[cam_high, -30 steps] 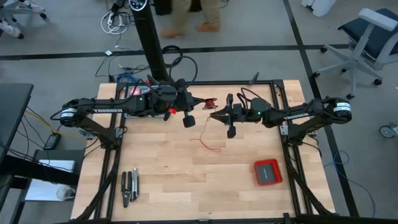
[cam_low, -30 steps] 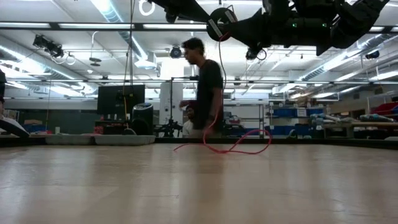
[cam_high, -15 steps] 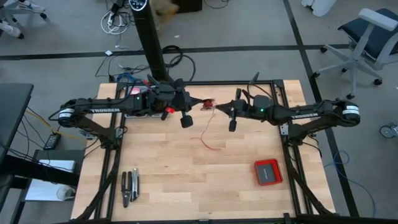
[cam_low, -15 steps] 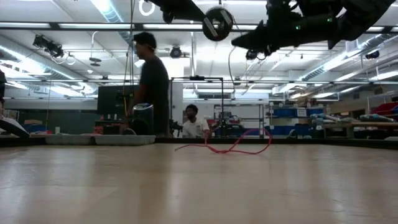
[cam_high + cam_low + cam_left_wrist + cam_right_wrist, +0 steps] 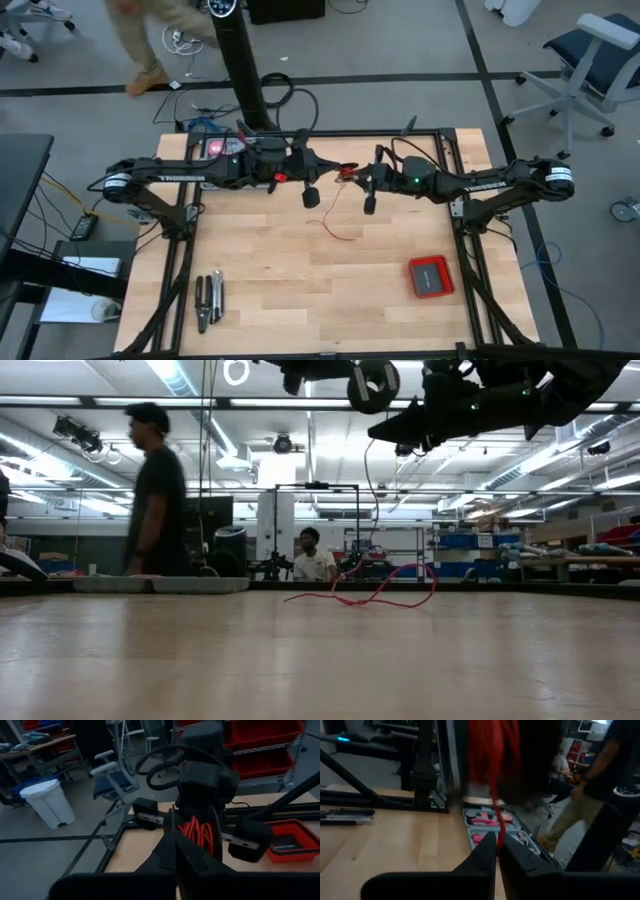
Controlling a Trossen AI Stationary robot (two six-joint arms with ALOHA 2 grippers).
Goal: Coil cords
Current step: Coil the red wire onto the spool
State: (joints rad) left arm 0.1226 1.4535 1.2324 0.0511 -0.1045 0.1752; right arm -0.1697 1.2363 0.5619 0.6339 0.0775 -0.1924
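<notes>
Above the surface's (image 5: 250, 290) twelve o'clock edge, the left hand (image 5: 322, 171) grips the spool (image 5: 200, 834) and the right hand (image 5: 496, 851) pinches the red wire (image 5: 335, 228), whose slack trails toward centre; a slipping pinch would loosen the winding

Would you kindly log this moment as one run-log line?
left pincer: shut on spool above table | right pincer: shut on red wire | loose wire loops on table | red box untouched
</notes>
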